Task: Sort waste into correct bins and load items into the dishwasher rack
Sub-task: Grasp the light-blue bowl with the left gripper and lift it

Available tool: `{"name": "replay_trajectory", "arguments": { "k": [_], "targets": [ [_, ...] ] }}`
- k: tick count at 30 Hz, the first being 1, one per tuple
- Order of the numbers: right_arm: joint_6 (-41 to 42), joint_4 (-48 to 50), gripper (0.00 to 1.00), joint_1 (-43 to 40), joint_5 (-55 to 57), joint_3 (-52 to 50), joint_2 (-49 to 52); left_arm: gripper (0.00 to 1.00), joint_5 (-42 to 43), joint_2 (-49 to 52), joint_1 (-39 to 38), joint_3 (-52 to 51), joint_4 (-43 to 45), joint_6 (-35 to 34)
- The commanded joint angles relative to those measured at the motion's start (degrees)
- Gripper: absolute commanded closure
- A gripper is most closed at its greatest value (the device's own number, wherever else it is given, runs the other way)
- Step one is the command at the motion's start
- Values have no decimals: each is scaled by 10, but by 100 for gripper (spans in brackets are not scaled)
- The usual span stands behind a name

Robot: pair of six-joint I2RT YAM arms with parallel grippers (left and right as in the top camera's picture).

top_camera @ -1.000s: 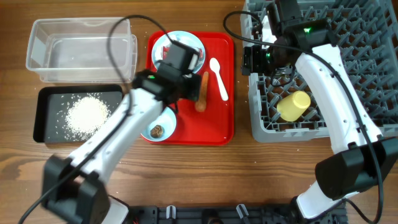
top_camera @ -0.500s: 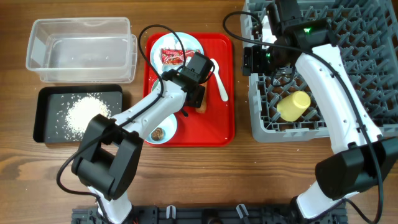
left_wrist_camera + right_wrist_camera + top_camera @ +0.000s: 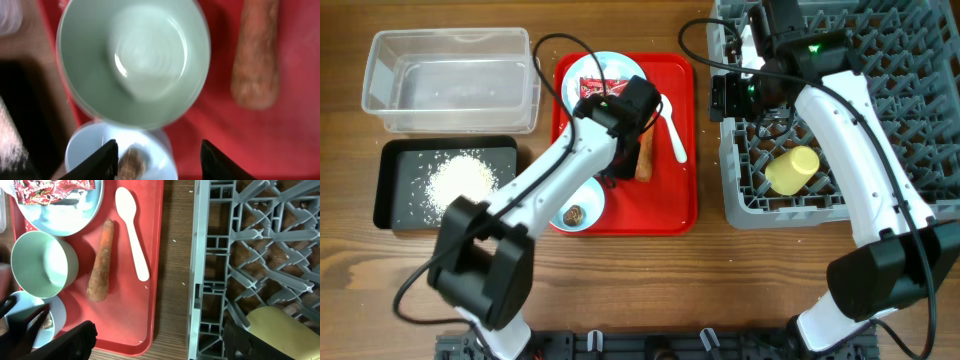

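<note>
Green bowl point(image 3: 132, 60), blurred, lies ahead of the left gripper point(image 3: 159, 162), jaws apart; overhead its arm point(image 3: 545, 185) hides it. Right gripper point(image 3: 162, 342) apart too; yellow cup point(image 3: 280, 330) cut off.

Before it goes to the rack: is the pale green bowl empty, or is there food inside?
Empty. The left wrist view looks straight into the pale green bowl: only its bare, shiny inside shows.
</note>
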Motion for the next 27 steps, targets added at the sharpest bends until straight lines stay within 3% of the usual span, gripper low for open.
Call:
{"name": "replay_trajectory", "arguments": {
  "k": [1,13,15,19,21,27],
  "targets": [
    [-12,1,16,1,7,5,8,49,37,-34,-1,10,-54,-89],
    [-12,1,16,1,7,5,8,51,57,-34,-2,-156,56,-105],
    [-11,1,16,1,7,5,8,56,61,-34,-2,-169,73,-105],
    [-12,1,16,1,7,5,8,85,64,-34,-2,-184,89,-106],
    [-12,3,16,1,7,5,8,94,65,-34,-3,-184,89,-105],
    [-11,3,16,1,7,5,8,96,68,-34,-3,-184,80,-105]
  ]
}}
